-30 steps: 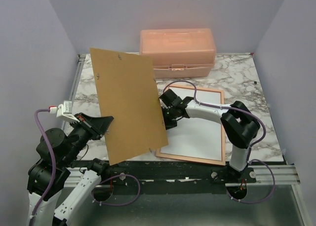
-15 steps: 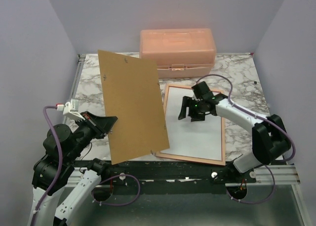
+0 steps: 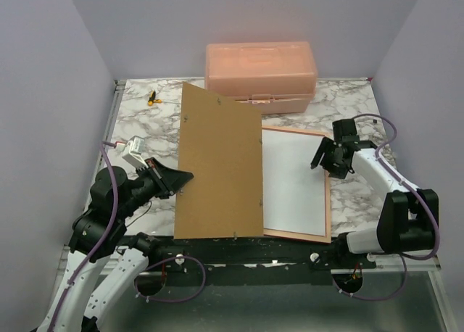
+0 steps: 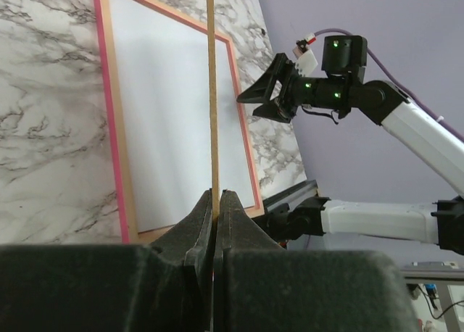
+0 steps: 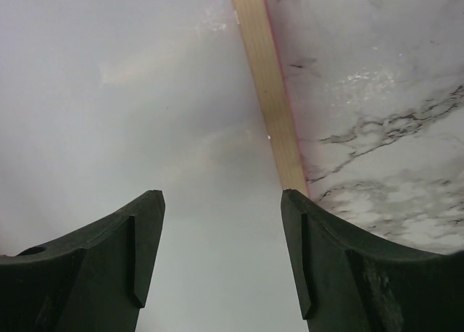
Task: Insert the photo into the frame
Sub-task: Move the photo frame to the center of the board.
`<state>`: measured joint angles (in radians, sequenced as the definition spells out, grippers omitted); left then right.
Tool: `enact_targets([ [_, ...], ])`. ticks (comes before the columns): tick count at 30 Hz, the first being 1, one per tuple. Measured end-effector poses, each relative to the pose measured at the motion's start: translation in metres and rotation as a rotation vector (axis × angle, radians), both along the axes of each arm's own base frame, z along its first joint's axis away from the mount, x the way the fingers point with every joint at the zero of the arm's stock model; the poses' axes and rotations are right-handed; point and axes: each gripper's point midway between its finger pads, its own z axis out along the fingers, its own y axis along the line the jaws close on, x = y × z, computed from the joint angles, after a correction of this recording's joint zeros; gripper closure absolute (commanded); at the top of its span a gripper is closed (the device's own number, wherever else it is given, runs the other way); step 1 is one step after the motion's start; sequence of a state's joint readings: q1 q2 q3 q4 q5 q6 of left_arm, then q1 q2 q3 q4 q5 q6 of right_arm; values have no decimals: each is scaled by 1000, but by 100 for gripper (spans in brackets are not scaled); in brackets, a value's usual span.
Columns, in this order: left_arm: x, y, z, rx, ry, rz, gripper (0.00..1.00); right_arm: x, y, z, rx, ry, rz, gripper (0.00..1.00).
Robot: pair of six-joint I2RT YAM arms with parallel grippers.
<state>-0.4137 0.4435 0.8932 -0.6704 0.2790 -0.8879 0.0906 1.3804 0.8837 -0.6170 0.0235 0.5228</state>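
Note:
The frame lies flat on the marble table, its thin pinkish wood border around a white sheet. That sheet is the photo, lying white back up inside the frame. My left gripper is shut on the left edge of the brown backing board, which is held tilted over the frame's left part and hides it. In the left wrist view the board shows edge-on between the pads. My right gripper hovers open and empty over the frame's right border and the photo.
A salmon-pink lidded box stands at the back of the table behind the frame. A small yellow and black object lies at the back left corner. Purple walls close in the left and right sides.
My left gripper has swung the backing board rightward and more upright over the frame's left side. My right gripper has pulled back from the left part of the photo to the frame's right edge and opened wider.

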Motion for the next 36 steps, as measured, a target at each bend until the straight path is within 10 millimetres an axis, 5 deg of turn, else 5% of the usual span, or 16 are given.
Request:
enact_targets([
  [11, -2, -14, 2, -40, -9, -79, 100, -3, -36, -45, -92, 156, -77, 31],
  [28, -2, -15, -3, -21, -8, -94, 100, 53, 20, -42, 206, 96, 63, 30],
  [36, 1, -15, -20, -8, 39, -86, 100, 56, 27, -36, 221, 77, 83, 25],
])
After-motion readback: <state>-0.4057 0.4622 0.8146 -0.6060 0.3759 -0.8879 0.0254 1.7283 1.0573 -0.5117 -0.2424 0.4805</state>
